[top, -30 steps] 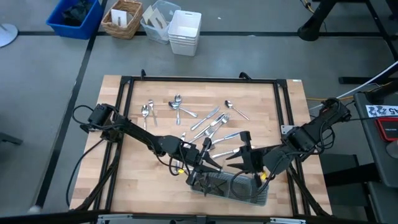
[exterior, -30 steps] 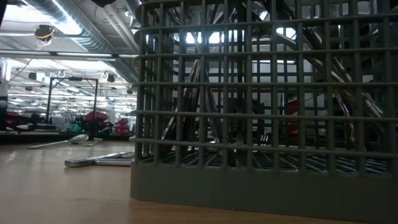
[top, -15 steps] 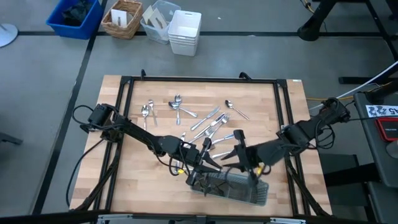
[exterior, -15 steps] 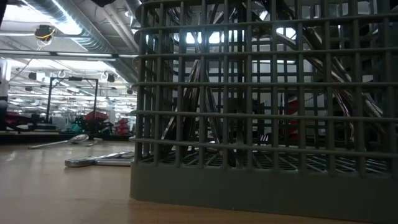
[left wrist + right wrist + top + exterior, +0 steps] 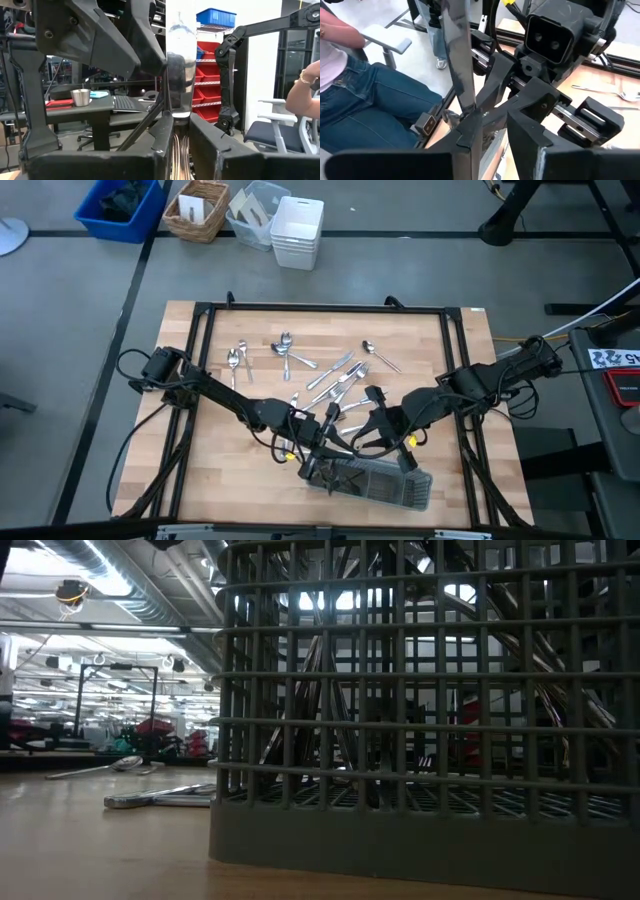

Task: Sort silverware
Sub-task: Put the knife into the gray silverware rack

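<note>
While most of the silverware (image 5: 335,372) lies loose across the middle of the wooden table (image 5: 230,470), both grippers meet over the grey mesh tray (image 5: 385,485) at the near edge.

Only the left gripper has a piece of cutlery pinched upright between its fingers: the left gripper (image 5: 325,442) is clamped on a shiny handle (image 5: 179,75), and the right gripper (image 5: 375,425) is part open and empty. The two grippers stand just beside each other, close above the tray's left end, with little room between them. Bare wood lies open to the left and near side of the table, inside the black frame (image 5: 320,307). Several pieces stand leaning in the tray. Beyond the near edge a person sits in jeans (image 5: 375,105); bins (image 5: 295,230) sit on the floor past the far edge.
</note>
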